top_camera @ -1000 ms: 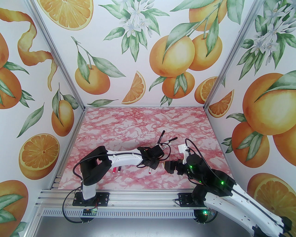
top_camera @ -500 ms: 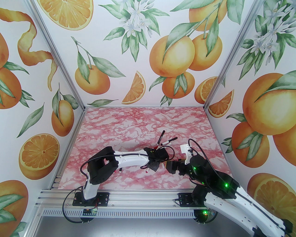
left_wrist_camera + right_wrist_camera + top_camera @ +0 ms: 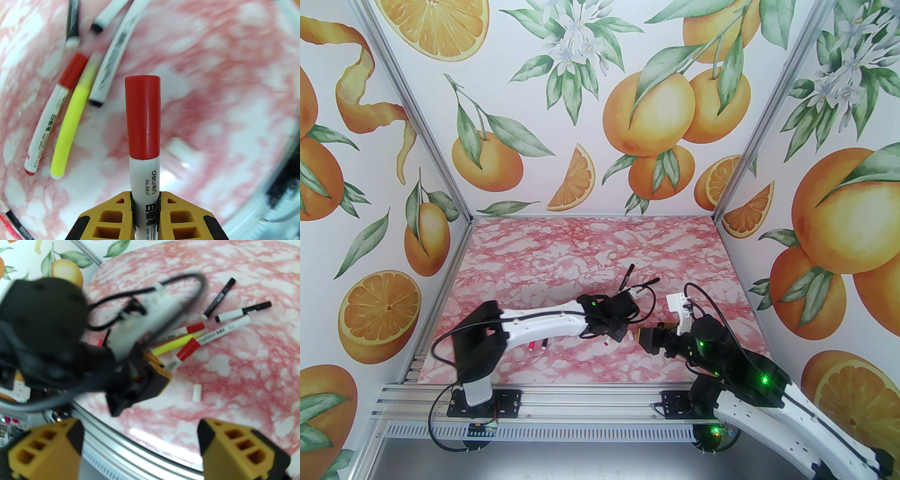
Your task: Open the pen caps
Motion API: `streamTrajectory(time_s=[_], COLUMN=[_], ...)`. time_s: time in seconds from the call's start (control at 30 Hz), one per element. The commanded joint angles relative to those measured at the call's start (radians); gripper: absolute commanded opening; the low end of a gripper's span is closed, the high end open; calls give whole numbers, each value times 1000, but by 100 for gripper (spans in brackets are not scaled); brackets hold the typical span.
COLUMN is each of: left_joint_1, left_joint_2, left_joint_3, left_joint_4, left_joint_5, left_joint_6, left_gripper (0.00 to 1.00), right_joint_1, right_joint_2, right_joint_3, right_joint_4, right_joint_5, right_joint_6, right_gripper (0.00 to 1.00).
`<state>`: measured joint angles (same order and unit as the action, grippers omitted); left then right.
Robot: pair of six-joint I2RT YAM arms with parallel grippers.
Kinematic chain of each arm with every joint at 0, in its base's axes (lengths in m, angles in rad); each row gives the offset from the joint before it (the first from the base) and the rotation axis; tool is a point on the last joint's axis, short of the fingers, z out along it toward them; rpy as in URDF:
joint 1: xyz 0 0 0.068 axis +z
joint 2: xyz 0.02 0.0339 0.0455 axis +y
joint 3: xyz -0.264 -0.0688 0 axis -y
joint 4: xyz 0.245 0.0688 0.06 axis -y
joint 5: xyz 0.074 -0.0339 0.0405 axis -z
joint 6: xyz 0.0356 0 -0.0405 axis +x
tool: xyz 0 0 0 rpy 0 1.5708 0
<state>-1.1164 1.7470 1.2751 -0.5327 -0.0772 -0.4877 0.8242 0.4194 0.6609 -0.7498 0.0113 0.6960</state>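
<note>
The left gripper was clamped on the white barrel of a whiteboard marker, with its yellow fingers pressed against either side of the printed text. The marker's red cap sat on the end, jutting out ahead of the jaws above the pink marbled tabletop. Other pens lay in a loose cluster on the tabletop beyond: a neon yellow highlighter just beside a red-capped white marker, a white marker with black ends and a black marker. A loose white cap lay apart from them. The right gripper hung near the table's front edge, its jaws apart and holding nothing, facing the left gripper.
</note>
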Motion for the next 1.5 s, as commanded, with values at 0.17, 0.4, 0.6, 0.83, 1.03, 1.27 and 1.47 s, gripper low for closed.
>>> streamTrajectory(time_s=[0.17, 0.4, 0.6, 0.83, 1.03, 1.27, 1.47], left_joint_1=[123, 168, 179, 180, 180, 169, 159], left_joint_2=[-254, -394, -452, -493, -506, -498, -482], left_joint_3=[-213, -315, -387, -423, -431, -428, -421], left_joint_4=[276, 328, 398, 447, 472, 487, 489], left_joint_5=[321, 441, 485, 495, 508, 540, 536], left_joint_6=[77, 134, 129, 126, 110, 86, 84], left_gripper=[15, 16, 16, 16, 16, 16, 16], right_joint_1=[0, 1, 0, -2, -6, -6, -6], right_joint_2=[17, 129, 221, 255, 321, 377, 397], right_joint_3=[-78, -73, -24, 7, 37, 45, 42], right_joint_4=[275, 454, 462, 472, 499, 549, 569], right_joint_5=[26, 53, 96, 128, 90, 67, 54], right_joint_6=[178, 247, 283, 296, 298, 299, 304], right_gripper=[75, 70, 70, 69, 67, 52, 46])
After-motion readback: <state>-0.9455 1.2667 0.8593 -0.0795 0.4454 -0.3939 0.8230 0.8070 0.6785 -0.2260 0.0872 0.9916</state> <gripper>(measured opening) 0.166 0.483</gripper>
